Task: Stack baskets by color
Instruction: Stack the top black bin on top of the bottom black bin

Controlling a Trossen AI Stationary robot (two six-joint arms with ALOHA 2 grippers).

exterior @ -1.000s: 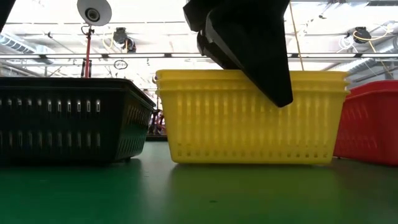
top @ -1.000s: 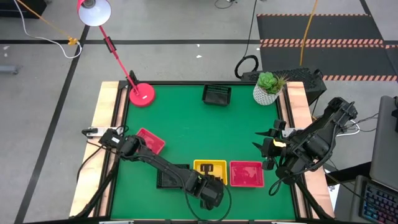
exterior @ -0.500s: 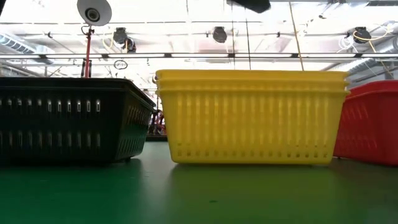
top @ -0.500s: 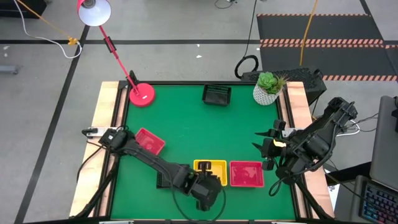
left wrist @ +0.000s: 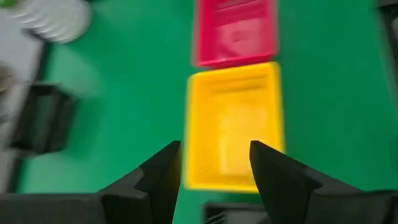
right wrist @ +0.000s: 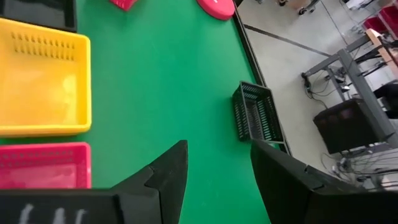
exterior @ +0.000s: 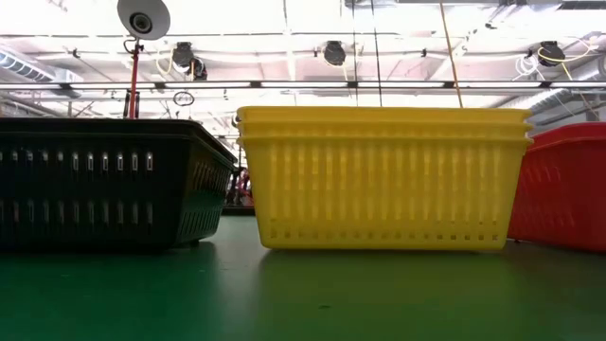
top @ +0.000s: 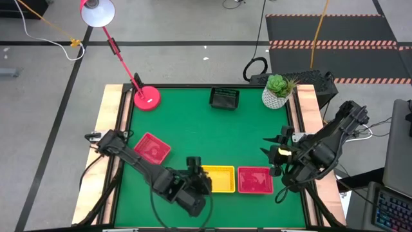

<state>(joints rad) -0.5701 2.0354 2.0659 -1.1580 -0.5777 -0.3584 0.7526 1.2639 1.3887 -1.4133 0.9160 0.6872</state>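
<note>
A stack of yellow baskets stands on its base near the table's front edge, with a red basket just right of it and a black basket just left of it, largely under my left arm in the high view. Another red basket lies at the left, and another black basket at the far edge. My left gripper hangs open above the table by the yellow stack's left end, touching nothing. My right gripper waits open above the right edge.
A pink lamp base stands at the far left corner, its stem leaning off the table. A white plant pot stands at the far right corner. Bare green mat lies across the table's middle.
My left gripper has risen away from the yellow stack, out of the low view, and drawn back toward the table's left edge. The yellow stack stays where it was. My right arm has kept still.
</note>
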